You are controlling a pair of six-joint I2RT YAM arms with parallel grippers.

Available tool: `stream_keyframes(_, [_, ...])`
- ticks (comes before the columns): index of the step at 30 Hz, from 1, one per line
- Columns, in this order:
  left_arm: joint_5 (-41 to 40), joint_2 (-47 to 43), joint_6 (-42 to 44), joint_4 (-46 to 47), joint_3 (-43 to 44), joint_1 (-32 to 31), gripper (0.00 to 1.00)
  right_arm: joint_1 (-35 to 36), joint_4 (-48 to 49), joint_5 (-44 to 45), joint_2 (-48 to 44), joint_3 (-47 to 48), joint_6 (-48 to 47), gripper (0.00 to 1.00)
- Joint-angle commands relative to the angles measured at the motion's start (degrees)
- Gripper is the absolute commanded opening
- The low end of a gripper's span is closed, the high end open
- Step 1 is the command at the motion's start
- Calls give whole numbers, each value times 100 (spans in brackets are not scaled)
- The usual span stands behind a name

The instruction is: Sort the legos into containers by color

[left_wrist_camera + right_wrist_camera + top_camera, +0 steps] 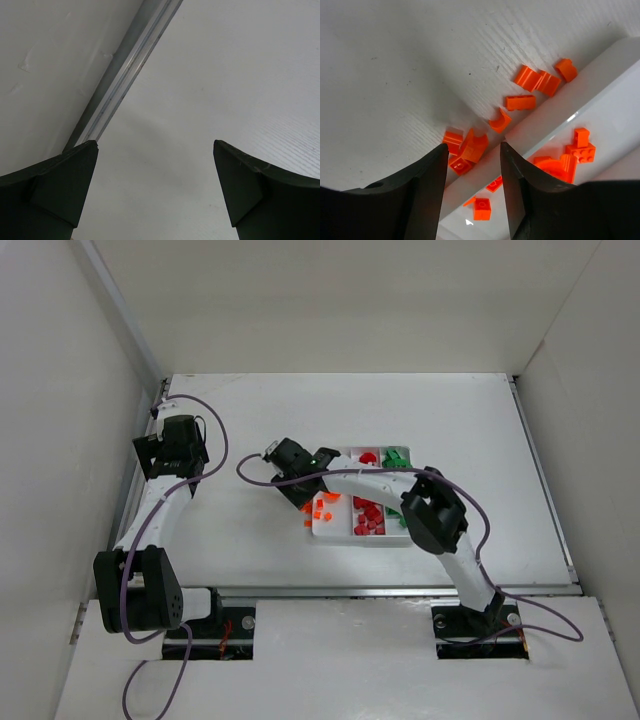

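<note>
Beside tray (pixel 340 538) left wall, on desk (pixel 250 540) middle: loose orange legos (pixel 520 102), wall between them and compartment. Over them right end effector (pixel 472 150), half-parted, grip unclear. By left-edge rail (pixel 120 75), left end effector (pixel 155 150) released wide.

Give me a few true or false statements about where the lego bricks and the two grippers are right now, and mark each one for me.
1. Some orange legos lie on the table outside the tray. True.
2. The left gripper holds a green brick. False: it is open and empty above bare table.
3. In the tray, red legos lie between orange legos and green legos. True.
4. The right gripper hovers over the green legos. False: it is at the orange legos on the table beside the tray, jaws apart.
</note>
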Motion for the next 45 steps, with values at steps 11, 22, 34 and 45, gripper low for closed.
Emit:
stream_keyframes(11, [69,-149,30,138,-55,20,100,41,-498,611,474,577,-87,44])
stream_keyframes(22, [69,-96,30,138,-55,20,100,41,-604,191,290,191,450,39])
stream_keyframes(34, [121,-96,30,138,-55,20,100,41,-438,-118,404,252,749,21])
stream_keyframes(45, [121,-96,30,138,-55,20,100,-292,1485,-751,-1543,-1255,1081,0])
